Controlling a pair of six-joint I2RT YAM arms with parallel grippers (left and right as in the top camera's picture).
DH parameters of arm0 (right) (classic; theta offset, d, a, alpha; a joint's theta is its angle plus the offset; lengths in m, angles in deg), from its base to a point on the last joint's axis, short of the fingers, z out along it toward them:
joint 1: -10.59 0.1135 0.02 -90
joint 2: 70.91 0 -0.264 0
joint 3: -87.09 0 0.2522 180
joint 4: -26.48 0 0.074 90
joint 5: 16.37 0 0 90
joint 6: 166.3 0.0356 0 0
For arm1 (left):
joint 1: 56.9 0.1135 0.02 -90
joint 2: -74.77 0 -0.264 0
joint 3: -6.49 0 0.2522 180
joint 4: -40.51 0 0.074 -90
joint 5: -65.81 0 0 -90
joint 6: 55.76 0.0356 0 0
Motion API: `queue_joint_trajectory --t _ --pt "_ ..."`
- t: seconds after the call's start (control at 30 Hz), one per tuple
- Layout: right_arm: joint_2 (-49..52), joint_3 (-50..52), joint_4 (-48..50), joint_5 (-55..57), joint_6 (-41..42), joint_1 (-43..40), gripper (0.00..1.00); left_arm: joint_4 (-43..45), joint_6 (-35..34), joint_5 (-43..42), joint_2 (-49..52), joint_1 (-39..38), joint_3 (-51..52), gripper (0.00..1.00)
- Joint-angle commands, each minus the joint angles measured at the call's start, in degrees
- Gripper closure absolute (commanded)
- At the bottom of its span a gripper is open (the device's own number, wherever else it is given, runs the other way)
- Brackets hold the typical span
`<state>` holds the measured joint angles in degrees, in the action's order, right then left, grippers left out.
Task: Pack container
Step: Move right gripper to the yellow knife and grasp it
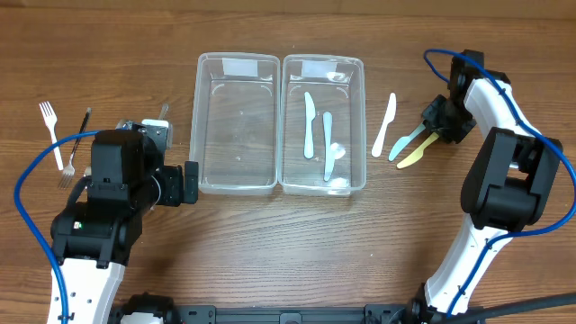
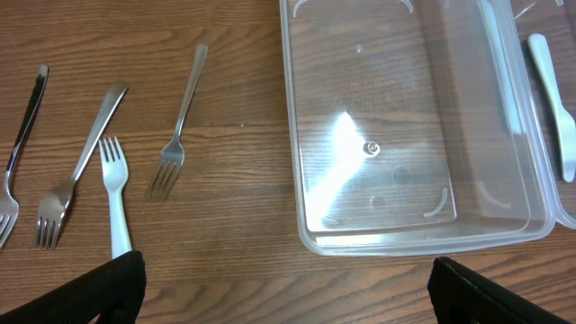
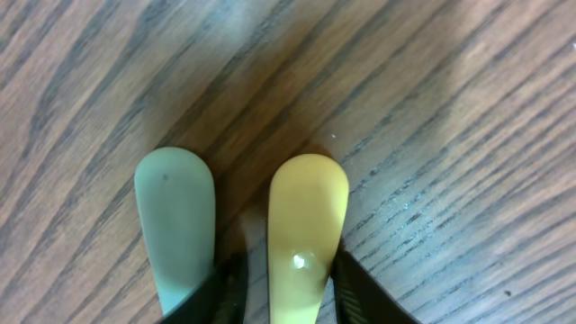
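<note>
Two clear containers stand side by side at the middle of the worktop. The left container holds nothing. The right container holds two pale plastic knives lying lengthwise.

The left fingers are spread wide apart and hold nothing. They sit over bare wood near the left container's closest corner. Five forks lie to its left: three metal forks and two white forks.

The right fingers flank the yellow utensil closely. They are still closing around its handle. A pale green utensil lies just beside it. A white knife lies between these and the right container.
</note>
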<state>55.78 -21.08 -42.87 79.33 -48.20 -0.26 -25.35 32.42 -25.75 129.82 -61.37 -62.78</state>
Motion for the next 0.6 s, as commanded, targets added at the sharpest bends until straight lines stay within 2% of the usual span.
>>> queue_joint_trajectory --t 0.0,0.57 --pt "1.07 1.36 0.63 -0.59 -0.07 -0.15 0.72 0.02 -1.2 -1.03 0.04 0.04 -1.49 0.0" --pt "1.07 1.36 0.42 -0.57 -0.07 -0.15 0.96 0.04 -1.2 -1.03 0.04 0.04 -1.49 0.0"
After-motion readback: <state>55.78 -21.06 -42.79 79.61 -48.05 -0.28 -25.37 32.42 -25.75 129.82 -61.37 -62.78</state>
